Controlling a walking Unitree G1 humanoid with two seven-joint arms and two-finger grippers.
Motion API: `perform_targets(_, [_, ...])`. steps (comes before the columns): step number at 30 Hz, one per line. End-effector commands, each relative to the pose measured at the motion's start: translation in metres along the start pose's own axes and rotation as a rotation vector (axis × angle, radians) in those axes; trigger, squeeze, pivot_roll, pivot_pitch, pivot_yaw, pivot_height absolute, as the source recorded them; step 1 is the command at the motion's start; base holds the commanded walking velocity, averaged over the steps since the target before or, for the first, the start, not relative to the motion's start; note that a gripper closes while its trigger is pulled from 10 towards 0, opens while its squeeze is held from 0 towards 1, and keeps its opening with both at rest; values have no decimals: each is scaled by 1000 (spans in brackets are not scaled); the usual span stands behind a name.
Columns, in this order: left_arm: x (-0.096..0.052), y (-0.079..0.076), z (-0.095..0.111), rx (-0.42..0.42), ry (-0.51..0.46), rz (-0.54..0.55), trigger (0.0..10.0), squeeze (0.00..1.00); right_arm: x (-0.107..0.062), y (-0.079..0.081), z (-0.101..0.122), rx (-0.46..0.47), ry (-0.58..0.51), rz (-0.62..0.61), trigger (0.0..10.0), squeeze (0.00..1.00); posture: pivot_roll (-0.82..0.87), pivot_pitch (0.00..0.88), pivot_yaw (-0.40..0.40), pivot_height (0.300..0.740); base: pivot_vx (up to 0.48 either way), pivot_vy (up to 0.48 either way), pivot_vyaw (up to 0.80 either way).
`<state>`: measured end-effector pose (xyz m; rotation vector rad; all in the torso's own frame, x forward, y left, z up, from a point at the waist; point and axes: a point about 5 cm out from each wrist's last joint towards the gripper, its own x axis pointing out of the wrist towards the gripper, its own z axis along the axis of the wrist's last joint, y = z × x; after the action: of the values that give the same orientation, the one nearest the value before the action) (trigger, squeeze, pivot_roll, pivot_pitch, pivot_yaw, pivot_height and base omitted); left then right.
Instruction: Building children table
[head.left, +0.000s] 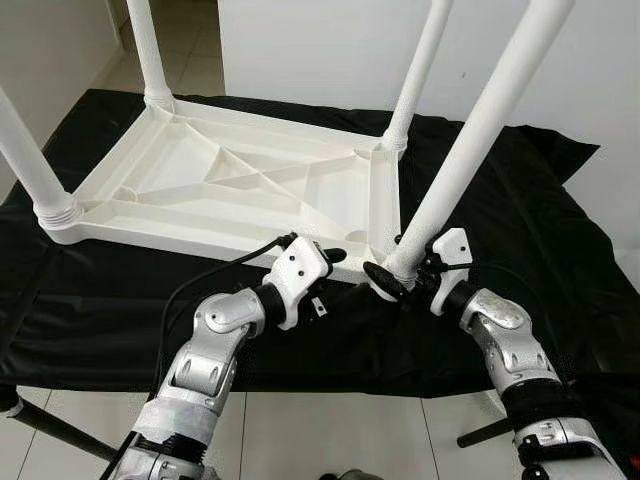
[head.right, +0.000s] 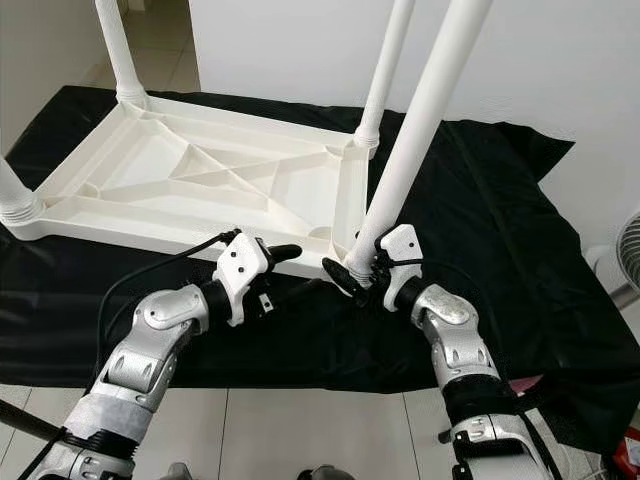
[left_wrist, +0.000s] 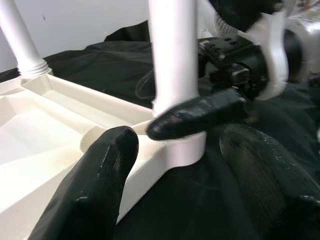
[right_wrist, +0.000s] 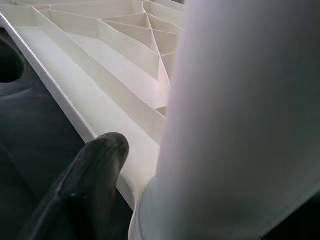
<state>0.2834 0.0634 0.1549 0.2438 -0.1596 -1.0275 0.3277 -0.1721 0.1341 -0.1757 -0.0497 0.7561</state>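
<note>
Lying upside down on a black cloth (head.left: 520, 200), white table top (head.left: 230, 185) has three legs standing up at its corners. Right gripper (head.left: 393, 277) is open around the base of the fourth leg (head.left: 470, 150), at the near right corner socket, leg tilted. Left gripper (head.left: 330, 262) sits just beside that corner at the table's near edge, fingers (left_wrist: 95, 185) spread apart, holding nothing.

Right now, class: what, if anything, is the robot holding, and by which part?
The right gripper holds nothing, its fingers open around the near white table leg at its base, by the corner socket. The left gripper holds nothing.
</note>
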Motion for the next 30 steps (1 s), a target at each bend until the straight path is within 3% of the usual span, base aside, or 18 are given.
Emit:
perform_targets(1, [0, -4, -3, -31, 6, 7, 10000, 0, 0, 1, -4, -8, 27, 34, 0, 0, -12, 0, -75, 740, 0, 0, 0])
perform_targets(6, [-6, -15, -11, -102, 28, -55, 10000, 0, 1, 2, -9, 4, 37, 76, 0, 0, -14, 0, -86, 740, 0, 0, 0])
perform_targets(9, [-8, -18, -15, -81, 44, -77, 10000, 0, 1, 2, -10, 10, 32, 70, 0, 0, -20, 0, -90, 740, 0, 0, 0])
perform_targets(10, [-9, -18, -16, -62, 50, -81, 10000, 0, 1, 3, -10, 14, 29, 62, 1647, 0, -24, 0, -89, 740, 0, 0, 0])
perform_targets(11, [-9, -18, -16, -50, 53, -82, 10000, 0, 1, 4, -10, 17, 28, 58, 1647, 0, -25, 0, -89, 740, 0, 0, 0])
perform_targets(12, [-9, -17, -16, -36, 49, -80, 10000, 0, 2, 3, -10, 12, 24, 43, 4941, 0, -29, 0, -86, 740, 0, 0, 0])
perform_targets(13, [-9, -14, -15, -37, 47, -66, 10000, 0, 3, 4, -11, 22, 20, 26, 10000, 0, -29, 0, -86, 740, 0, 0, 0])
perform_targets(20, [-8, -5, -12, -44, 40, -17, 10000, 0, 6, 7, -11, 34, 7, -70, 10000, 0, -43, 0, -66, 740, 0, 0, 0])
perform_targets(26, [-6, -2, -10, -39, 31, 1, 10000, 0, 6, 14, -13, 33, 1, -213, 10000, 0, -48, 0, -59, 740, 0, 0, 0])
perform_targets(30, [-5, 1, -11, -42, 29, 20, 10000, 0, 7, 28, -13, 85, -30, -364, 10000, 0, -49, 0, -60, 740, 0, 0, 0])
